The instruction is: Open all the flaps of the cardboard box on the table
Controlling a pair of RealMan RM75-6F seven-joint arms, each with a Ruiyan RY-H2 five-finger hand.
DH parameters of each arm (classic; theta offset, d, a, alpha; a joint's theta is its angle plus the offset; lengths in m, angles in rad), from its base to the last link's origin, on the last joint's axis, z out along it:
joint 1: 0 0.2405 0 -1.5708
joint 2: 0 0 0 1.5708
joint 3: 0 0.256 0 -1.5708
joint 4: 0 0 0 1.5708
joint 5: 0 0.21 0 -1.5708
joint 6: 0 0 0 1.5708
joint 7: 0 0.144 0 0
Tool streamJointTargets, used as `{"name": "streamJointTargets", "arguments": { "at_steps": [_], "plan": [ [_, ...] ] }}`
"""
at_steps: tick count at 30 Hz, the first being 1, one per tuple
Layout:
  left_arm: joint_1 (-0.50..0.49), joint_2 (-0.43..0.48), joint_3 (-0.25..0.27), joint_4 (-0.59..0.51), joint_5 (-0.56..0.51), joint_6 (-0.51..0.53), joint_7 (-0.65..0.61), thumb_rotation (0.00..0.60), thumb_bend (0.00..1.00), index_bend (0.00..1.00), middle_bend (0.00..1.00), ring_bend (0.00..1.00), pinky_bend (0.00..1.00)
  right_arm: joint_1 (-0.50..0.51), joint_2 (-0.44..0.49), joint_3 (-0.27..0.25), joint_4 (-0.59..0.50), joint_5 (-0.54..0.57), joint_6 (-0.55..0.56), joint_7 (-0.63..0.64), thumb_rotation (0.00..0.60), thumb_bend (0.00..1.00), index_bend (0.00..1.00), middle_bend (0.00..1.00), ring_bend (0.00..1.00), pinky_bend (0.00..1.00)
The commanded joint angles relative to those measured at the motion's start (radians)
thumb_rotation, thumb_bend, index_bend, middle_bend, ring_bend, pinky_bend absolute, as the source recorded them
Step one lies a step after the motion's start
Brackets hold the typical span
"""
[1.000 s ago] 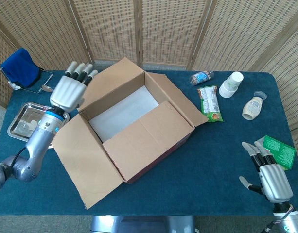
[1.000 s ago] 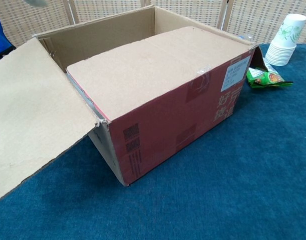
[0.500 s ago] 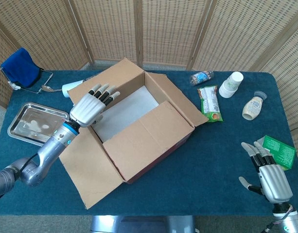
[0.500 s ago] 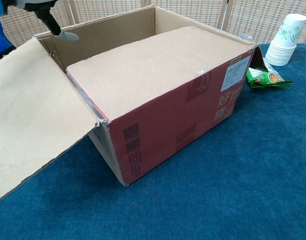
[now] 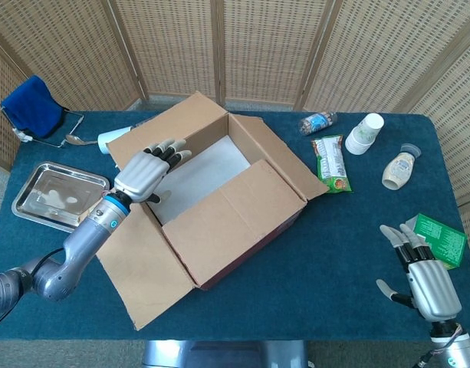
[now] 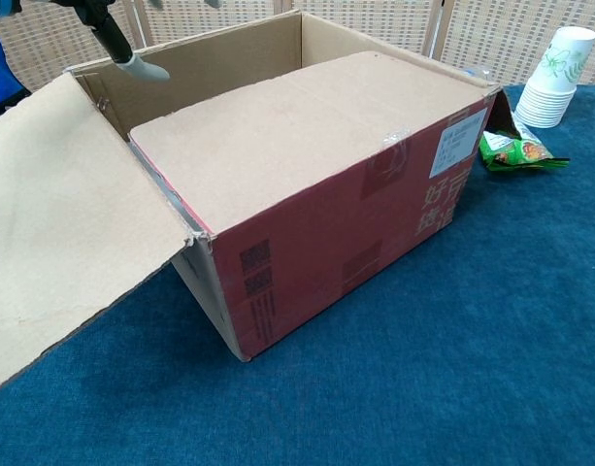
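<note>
The cardboard box [image 5: 242,222] stands mid-table, its red front [image 6: 346,243] facing the chest view. Its left flap [image 5: 142,261] sticks out above the cloth, and the back and right flaps stand outward. The near long flap [image 5: 235,215] still lies flat over half the opening. My left hand [image 5: 146,172] hovers open over the box's left rim, fingers spread toward the white inside; only the thumb and part of the hand show in the chest view. My right hand [image 5: 426,280] rests open near the table's front right corner, holding nothing.
A metal tray [image 5: 50,195] and a blue cloth [image 5: 31,103] lie at the left. Right of the box are a green snack packet [image 5: 330,162], stacked paper cups [image 5: 365,133], a small bottle [image 5: 397,169], a plastic bottle [image 5: 317,121] and a green packet [image 5: 442,239].
My left hand has swung rightward and down from beyond the box's left side to over its left rim. The box and right hand have not moved.
</note>
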Motion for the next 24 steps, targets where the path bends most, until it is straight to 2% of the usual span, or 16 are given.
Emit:
{"name": "streamJointTargets", "arguments": {
  "at_steps": [1,9,14,18,24],
  "plan": [
    [-0.027,0.027,-0.002,-0.031,-0.086,-0.038,0.030,0.600,0.00,0.13,0.02,0.04,0.29,0.000,-0.001,0.000,0.000,0.000,-0.001,-0.002,0.600,0.20,0.06,0.14,0.02,0.16],
    [-0.060,0.004,0.022,-0.029,-0.173,-0.034,0.081,0.600,0.00,0.09,0.00,0.01,0.30,0.002,-0.003,-0.001,0.000,0.001,-0.005,-0.004,0.600,0.21,0.06,0.14,0.02,0.16],
    [-0.078,0.008,-0.038,-0.057,-0.300,-0.109,-0.052,0.600,0.01,0.08,0.00,0.01,0.31,0.003,-0.003,-0.001,0.001,0.002,-0.008,-0.005,0.600,0.20,0.06,0.13,0.02,0.16],
    [-0.100,0.013,-0.051,-0.049,-0.344,-0.118,-0.074,0.600,0.02,0.09,0.01,0.05,0.31,0.003,-0.004,-0.002,0.000,0.001,-0.008,-0.004,0.600,0.20,0.06,0.13,0.02,0.15],
    [-0.139,0.024,-0.055,-0.055,-0.456,-0.137,-0.100,0.600,0.02,0.09,0.12,0.16,0.36,0.003,-0.002,-0.003,0.000,-0.001,-0.006,-0.003,0.600,0.20,0.06,0.14,0.02,0.16]
  ]
}}
